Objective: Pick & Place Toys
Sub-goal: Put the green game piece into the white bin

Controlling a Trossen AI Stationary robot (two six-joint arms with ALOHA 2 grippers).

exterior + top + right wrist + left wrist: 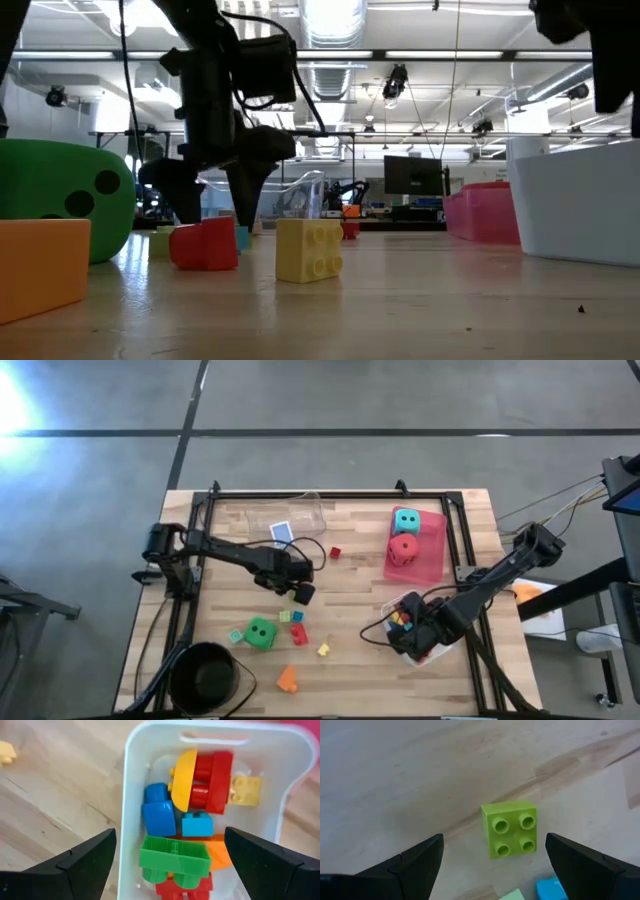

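step: left gripper (490,870) hovered, jaws apart, over lime brick (510,829) | right gripper (167,870) jaws apart, empty, above white tray (131,780) | next: descend, straddle brick, close

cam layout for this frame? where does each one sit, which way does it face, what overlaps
High: overhead, straight down on the table; both arms show.
Low: table height, level across; yellow brick close, one arm above.
Left wrist: down past the open left gripper at a light green brick.
Right wrist: down past the open right gripper into the white tray.
Shared: the white tray in high and right wrist; the green die in high and low.
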